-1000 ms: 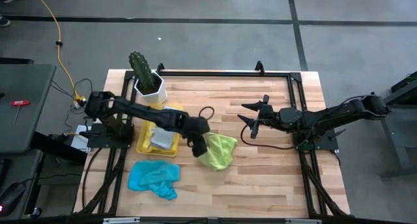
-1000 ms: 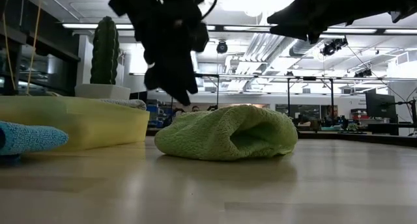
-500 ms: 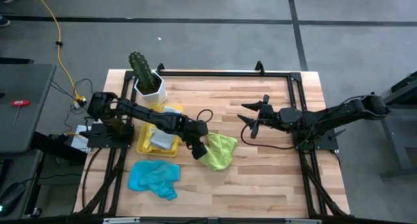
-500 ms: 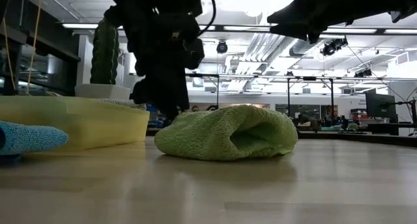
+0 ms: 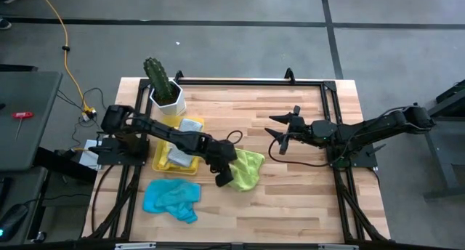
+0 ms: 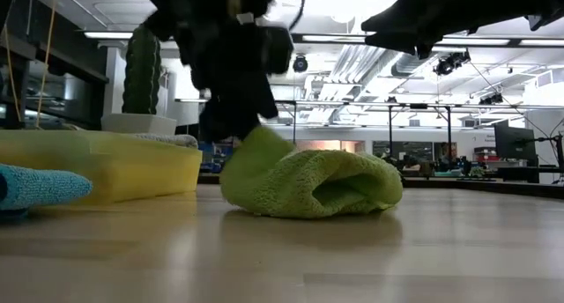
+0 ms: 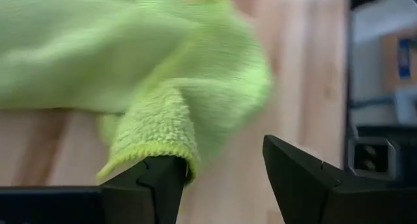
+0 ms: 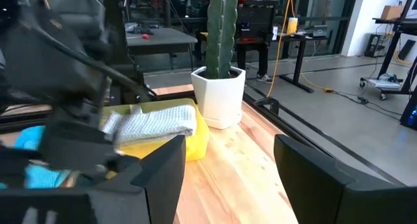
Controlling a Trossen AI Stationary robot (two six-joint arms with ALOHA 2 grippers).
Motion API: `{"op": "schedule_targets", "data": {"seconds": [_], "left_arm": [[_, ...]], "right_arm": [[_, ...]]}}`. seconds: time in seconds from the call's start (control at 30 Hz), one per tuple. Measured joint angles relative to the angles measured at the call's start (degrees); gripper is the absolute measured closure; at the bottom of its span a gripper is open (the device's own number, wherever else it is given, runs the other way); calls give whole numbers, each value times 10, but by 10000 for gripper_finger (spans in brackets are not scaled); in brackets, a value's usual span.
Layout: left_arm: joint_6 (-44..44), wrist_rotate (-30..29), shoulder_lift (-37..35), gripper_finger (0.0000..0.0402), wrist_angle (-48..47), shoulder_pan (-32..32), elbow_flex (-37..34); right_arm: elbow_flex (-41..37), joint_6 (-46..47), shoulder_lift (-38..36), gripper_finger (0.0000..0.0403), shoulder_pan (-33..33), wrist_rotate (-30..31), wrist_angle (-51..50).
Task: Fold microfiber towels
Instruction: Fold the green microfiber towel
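Note:
A lime green microfiber towel [image 5: 248, 168] lies crumpled on the wooden table near its middle; it also shows in the low view [image 6: 313, 181]. My left gripper [image 5: 223, 176] is low at the towel's left side, open, with a raised flap of the towel against it [image 6: 257, 146]. My right gripper [image 5: 280, 136] hangs open and empty above the table to the towel's right. A light blue towel [image 5: 173, 198] lies bunched near the front left. A grey folded towel [image 5: 182, 155] lies in the yellow tray [image 5: 161, 161]. My left gripper is open, and a hemmed edge of the green towel [image 7: 159, 146] lies over one fingertip [image 7: 153, 182]; the other finger [image 7: 293, 175] is clear of the cloth. The fingers come slanting down from the table's left. That edge is raised; the rest lies slack on the table.
A cactus in a white pot [image 5: 164, 88] stands at the far left behind the tray. A black metal frame [image 5: 254, 81] runs along the table's edges. Bare wood [image 5: 290, 199] lies to the front right of the green towel.
My left gripper has gone down and toward the table's near edge, to the green towel's left side. The towel's left edge has been pushed up into a raised flap, while the rest has stayed where it was.

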Motion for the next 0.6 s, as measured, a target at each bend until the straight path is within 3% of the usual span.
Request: {"op": "schedule_targets", "data": {"seconds": [0.17,0.4,0.6], "left_arm": [[94,-27,-31,211,10,-49,0],[252,-183,-17,211,-29,-154,0],[305,-279,34,211,-104,-229,0]], "right_arm": [[0,0,0,176,0,0,0],[0,0,0,176,0,0,0],[0,0,0,176,0,0,0]]}}
